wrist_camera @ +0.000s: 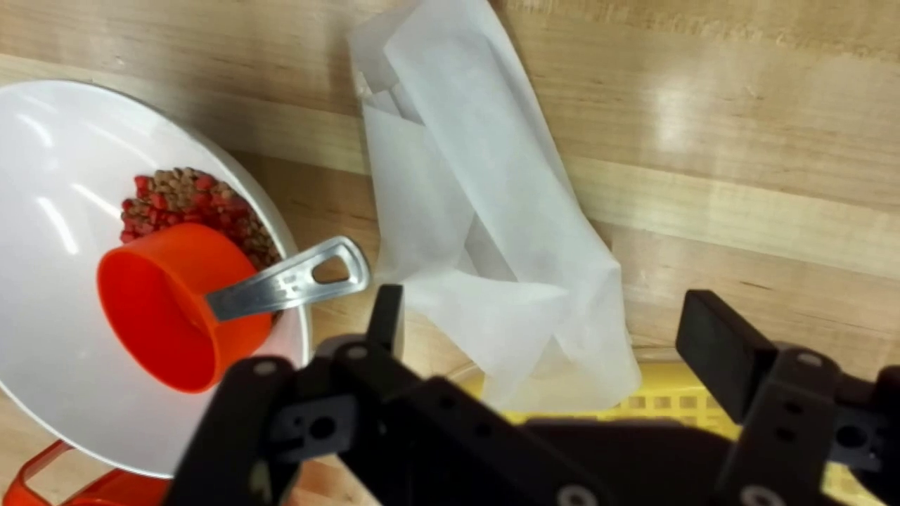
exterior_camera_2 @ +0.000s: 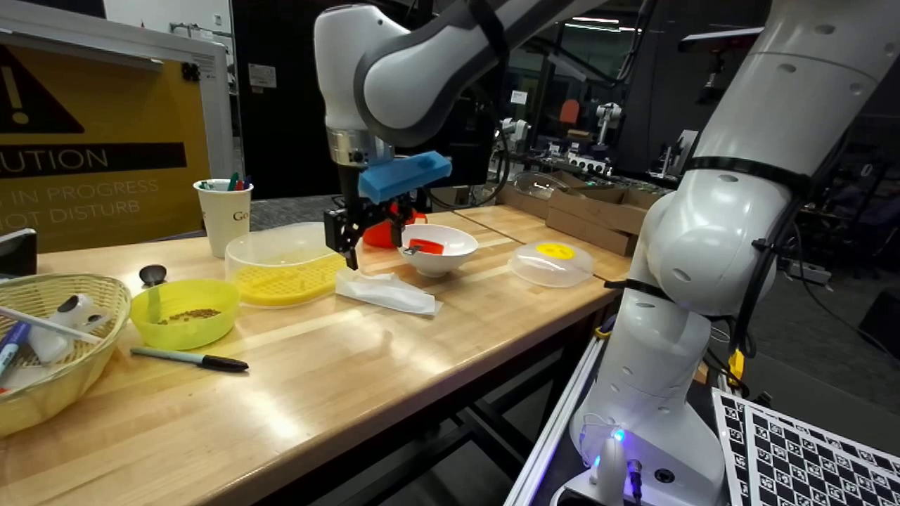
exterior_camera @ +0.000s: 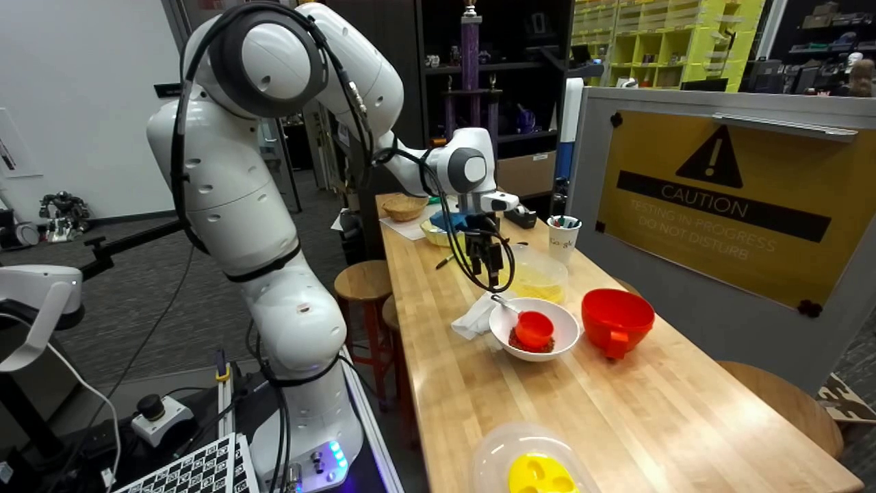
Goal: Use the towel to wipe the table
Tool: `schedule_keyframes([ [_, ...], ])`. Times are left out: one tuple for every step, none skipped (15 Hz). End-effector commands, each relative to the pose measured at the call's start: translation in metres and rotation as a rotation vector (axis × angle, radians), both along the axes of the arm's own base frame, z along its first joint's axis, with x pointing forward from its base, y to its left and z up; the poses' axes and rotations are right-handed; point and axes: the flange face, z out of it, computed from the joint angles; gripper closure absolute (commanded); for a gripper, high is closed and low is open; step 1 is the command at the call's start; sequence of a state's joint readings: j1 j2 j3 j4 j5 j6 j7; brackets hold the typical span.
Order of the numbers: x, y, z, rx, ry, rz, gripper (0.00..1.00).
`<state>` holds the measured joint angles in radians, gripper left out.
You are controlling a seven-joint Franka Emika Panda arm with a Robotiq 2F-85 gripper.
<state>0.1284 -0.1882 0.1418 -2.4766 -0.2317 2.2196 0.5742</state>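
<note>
The arm (exterior_camera: 233,185) arches out over the table (exterior_camera_2: 295,379) bearing one white bowl (wrist_camera: 56,316), its far end pointing straight down near that bowl. The jaws stand wide apart, empty, above one rumpled white towel (wrist_camera: 485,190) just beside the white bowl. One red scoop (wrist_camera: 184,308) sits inside it; one red handled bowl (exterior_camera: 619,318) stands just beside it.

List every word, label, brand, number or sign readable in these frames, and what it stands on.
"CAUTION": yellow sign, on its black band
"TESTING IN PROGRESS": same sign, below the band
"DO NOT DISTURB": same sign, lowest line
"!": black triangle on that sign
"Google": white cup of pens
Too small or blurred to read: marks on the measuring cup's metal handle, the white notice on the dark wall, the cardboard box's label.
</note>
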Motion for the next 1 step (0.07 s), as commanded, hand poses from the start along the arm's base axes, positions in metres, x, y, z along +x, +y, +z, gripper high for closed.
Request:
schedule_keyframes([
  [0.0001,-0.0001,0.0004,0.0,0.001,0.0,0.0],
])
